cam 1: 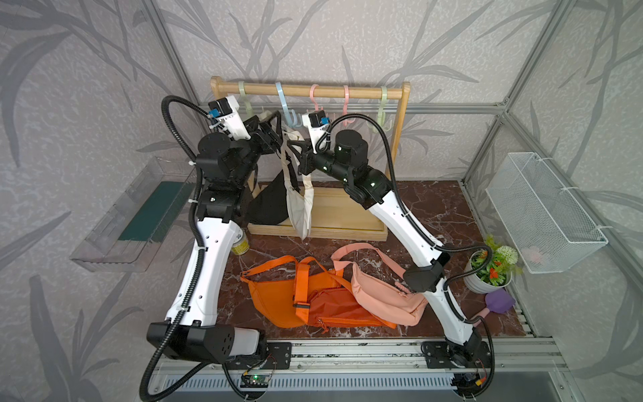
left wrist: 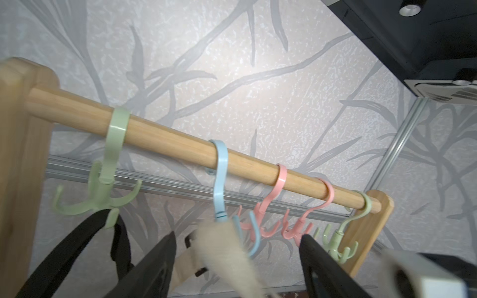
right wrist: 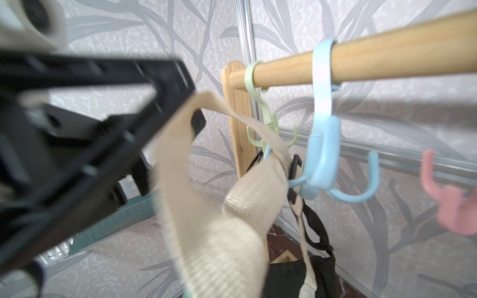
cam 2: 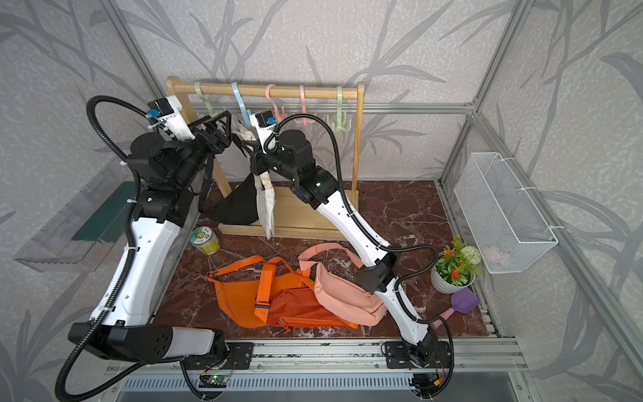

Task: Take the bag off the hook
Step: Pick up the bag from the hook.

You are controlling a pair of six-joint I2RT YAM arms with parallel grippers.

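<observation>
**Cream bag's strap not yet clear of the blue hook**

We judge the lift-off step to be in hand. On the wooden rack [cam 1: 306,91] at the far side, the cream bag [cam 1: 300,209] hangs in front of the rack's base, just right of the black bag [cam 1: 268,205], which hangs from the green hook [left wrist: 103,191] at the left end. The cream bag's strap [right wrist: 232,201] runs up to the blue hook [right wrist: 320,154], 2nd of 5 from the left. It seems looped over 1 prong, though blur keeps us from being sure. The right gripper [cam 1: 294,144] is closed and appears clamped on that strap just below the hook. The left gripper [left wrist: 237,236] has its jaws apart with the strap passing between them, gripping nothing.

Next, we think, the strap must rise above the prong tip and come toward the near side. The black bag's strap beside it could snag.

The white wire basket [cam 1: 546,212] on the right wall holds something pale pink, too faint to name. The clear tray [cam 1: 114,222] on the left holds a dark green slab. The white pot [cam 1: 485,283] at the near right holds artificial flowers. The small jar [cam 2: 205,241], just left of the rack's base, shows yellow contents.
</observation>
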